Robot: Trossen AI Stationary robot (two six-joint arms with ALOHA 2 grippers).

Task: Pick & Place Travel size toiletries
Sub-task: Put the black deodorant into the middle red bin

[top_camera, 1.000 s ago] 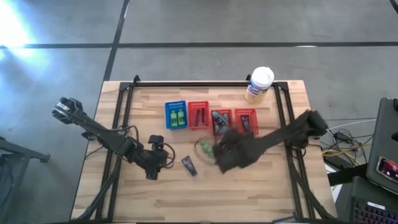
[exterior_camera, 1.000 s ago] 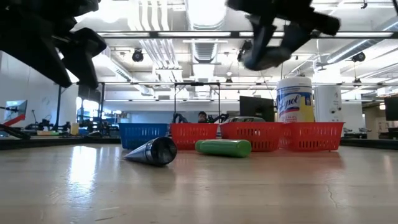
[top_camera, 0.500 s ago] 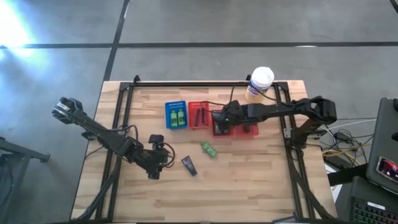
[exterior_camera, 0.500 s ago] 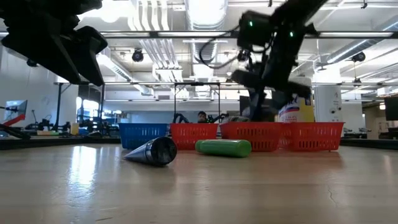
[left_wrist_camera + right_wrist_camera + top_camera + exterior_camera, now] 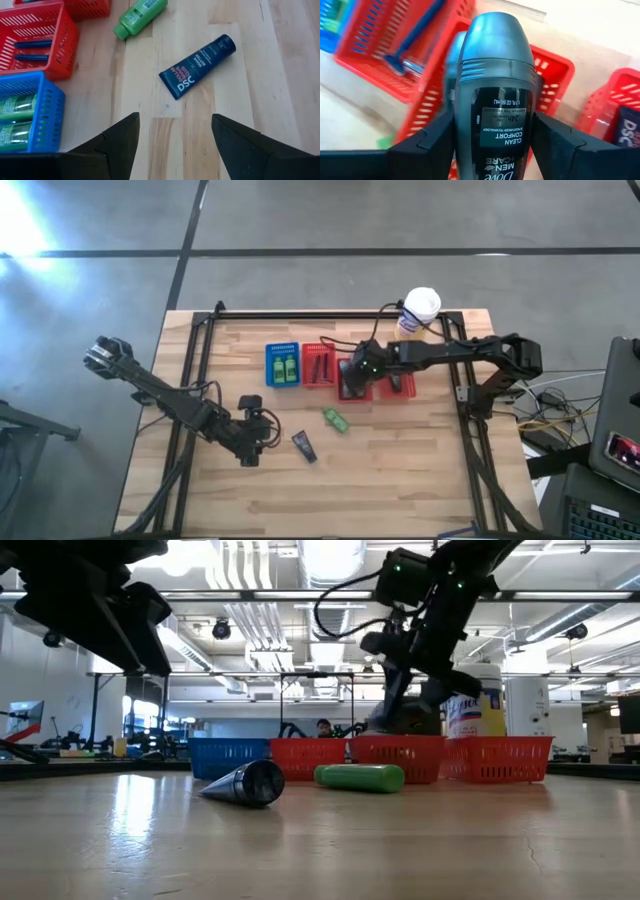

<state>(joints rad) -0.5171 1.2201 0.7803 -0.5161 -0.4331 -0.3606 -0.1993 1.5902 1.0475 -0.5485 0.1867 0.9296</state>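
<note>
My right gripper (image 5: 352, 380) (image 5: 405, 718) hangs over the third basket of the row, a red basket (image 5: 357, 364), shut on a dark grey roll-on bottle (image 5: 495, 75). A green bottle (image 5: 335, 420) (image 5: 140, 17) and a dark tube (image 5: 304, 445) (image 5: 197, 72) lie flat on the wood. Two green bottles (image 5: 284, 367) lie in the blue basket (image 5: 283, 347). My left gripper (image 5: 252, 438) (image 5: 175, 120) is open, above the table just left of the tube, touching nothing. My right gripper pinches the grey roll-on bottle by the sides of its labelled body (image 5: 470, 135), one finger (image 5: 427, 145) on each side. The fingers lie along the bottle, and its rounded cap (image 5: 496, 40) points away past the fingertips. It is held low, over the red basket.
Four mesh baskets sit in a row toward the far edge: a blue one, then three red ones (image 5: 320, 365) (image 5: 396, 375). The white-lidded yellow canister (image 5: 418, 315) stands at the far right. Bare wood lies along the near edge (image 5: 400, 480). A black frame (image 5: 200, 360) rims the table.
My right gripper has swung from over the table's middle, near the green bottle, toward the far edge and down, carrying the grey bottle to the red baskets, then edged a little left. The green bottle, tube and left arm have stayed put.
</note>
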